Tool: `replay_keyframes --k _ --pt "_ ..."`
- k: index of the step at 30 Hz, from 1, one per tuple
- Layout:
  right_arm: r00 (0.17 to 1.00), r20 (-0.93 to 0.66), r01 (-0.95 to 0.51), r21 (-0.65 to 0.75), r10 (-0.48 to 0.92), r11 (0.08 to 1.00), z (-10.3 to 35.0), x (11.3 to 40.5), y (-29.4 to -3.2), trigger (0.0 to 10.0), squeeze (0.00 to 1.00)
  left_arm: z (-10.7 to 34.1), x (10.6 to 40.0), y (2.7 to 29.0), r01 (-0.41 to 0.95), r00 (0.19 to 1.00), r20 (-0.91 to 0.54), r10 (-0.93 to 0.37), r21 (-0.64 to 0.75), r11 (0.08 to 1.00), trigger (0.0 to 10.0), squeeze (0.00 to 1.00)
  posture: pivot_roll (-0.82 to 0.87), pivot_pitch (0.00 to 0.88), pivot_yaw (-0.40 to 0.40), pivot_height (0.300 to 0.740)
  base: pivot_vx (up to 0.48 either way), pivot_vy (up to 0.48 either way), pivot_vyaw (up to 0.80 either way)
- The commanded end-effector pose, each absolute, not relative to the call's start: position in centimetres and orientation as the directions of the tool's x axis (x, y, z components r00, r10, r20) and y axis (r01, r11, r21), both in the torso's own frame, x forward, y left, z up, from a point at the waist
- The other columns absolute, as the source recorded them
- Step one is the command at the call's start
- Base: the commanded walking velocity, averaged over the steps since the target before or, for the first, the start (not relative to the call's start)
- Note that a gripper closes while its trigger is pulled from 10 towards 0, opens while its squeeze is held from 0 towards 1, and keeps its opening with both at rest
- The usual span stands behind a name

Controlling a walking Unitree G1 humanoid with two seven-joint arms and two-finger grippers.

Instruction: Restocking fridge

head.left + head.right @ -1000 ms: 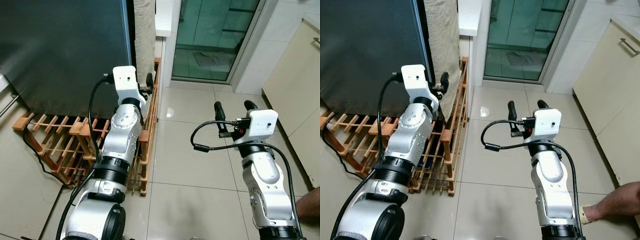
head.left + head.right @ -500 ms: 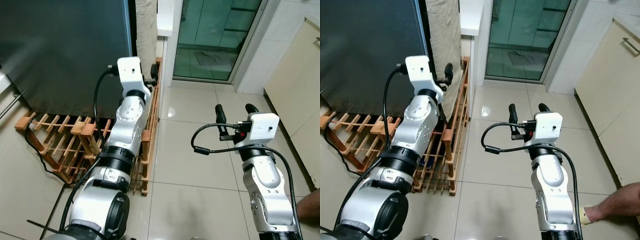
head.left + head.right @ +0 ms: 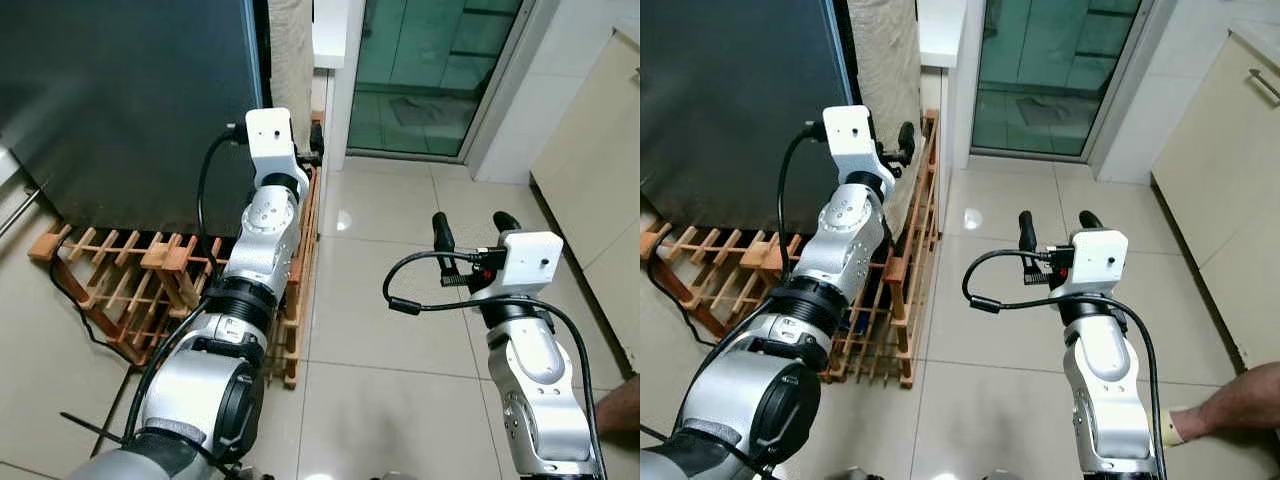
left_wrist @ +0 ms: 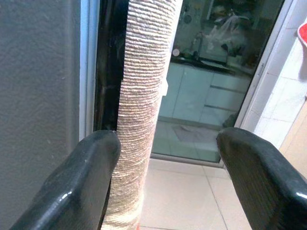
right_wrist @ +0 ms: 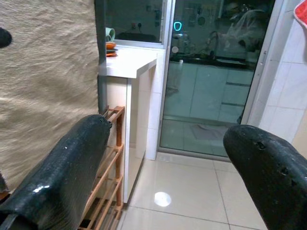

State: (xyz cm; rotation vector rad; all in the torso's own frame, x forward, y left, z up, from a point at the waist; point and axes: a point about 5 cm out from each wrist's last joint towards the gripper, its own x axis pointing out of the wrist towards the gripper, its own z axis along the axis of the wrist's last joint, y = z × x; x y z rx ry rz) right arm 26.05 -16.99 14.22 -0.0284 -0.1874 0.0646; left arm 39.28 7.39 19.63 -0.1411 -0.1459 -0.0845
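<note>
The fridge [image 3: 120, 100] is a tall dark door at the left, closed. A beige woven cloth [image 4: 144, 96] hangs along its right edge. My left gripper [image 3: 902, 145] is stretched forward to that edge, just above the wooden rack, and is open; in the left wrist view the cloth and the dark gap beside the door lie beyond its two fingers. My right gripper [image 3: 470, 222] is held open over the tiled floor, nothing between its fingers [image 5: 72, 163].
A low wooden rack [image 3: 120, 270] stands on the floor in front of the fridge. A white counter [image 5: 129, 60] and a glass door [image 3: 430, 70] lie ahead. Cream cabinets [image 3: 600, 150] line the right. A person's foot [image 3: 1230, 405] rests at the lower right.
My left arm has reached further forward and up, bringing its gripper closer to the fridge's right edge and the cloth. The right arm has hardly moved.
</note>
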Motion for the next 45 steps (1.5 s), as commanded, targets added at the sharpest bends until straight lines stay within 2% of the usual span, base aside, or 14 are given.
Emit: replay_keyframes --k 1,11,22,29,45 --pt "0.981 0.185 -0.052 -0.04 0.059 0.998 14.4 25.7 -17.1 10.0 0.0 20.3 39.6 7.6 0.076 0.986 0.16 -0.055 -0.13 0.989 10.0 0.0 -0.19 0.062 0.011 0.74 0.0 0.0 0.0" --pt "0.983 0.177 -0.045 -0.047 0.053 0.998 14.4 25.5 -17.4 10.0 0.0 20.3 39.8 8.1 0.035 0.988 0.157 -0.013 -0.144 0.989 10.0 0.0 -0.2 0.07 0.01 0.74 0.0 0.0 0.0" --pt "0.984 0.171 -0.049 -0.048 0.056 0.998 14.4 25.5 -17.3 10.0 0.0 19.0 39.7 8.9 -0.024 0.994 0.094 0.046 -0.222 0.975 10.0 0.0 -0.2 0.064 0.008 0.74 0.0 0.0 0.0" --pt "0.983 0.173 -0.049 -0.053 0.058 0.997 14.5 25.6 -17.4 10.0 0.0 19.3 39.7 9.4 -0.041 0.991 0.118 0.069 -0.223 0.974 10.0 0.0 -0.2 0.055 0.004 0.74 0.0 0.0 0.0" --pt "0.982 0.177 -0.052 -0.061 0.062 0.997 14.5 25.9 -17.6 10.0 0.0 18.6 37.7 9.8 0.001 0.985 0.173 0.028 -0.17 0.986 10.0 0.0 -0.19 0.021 0.002 0.74 0.0 0.0 0.0"
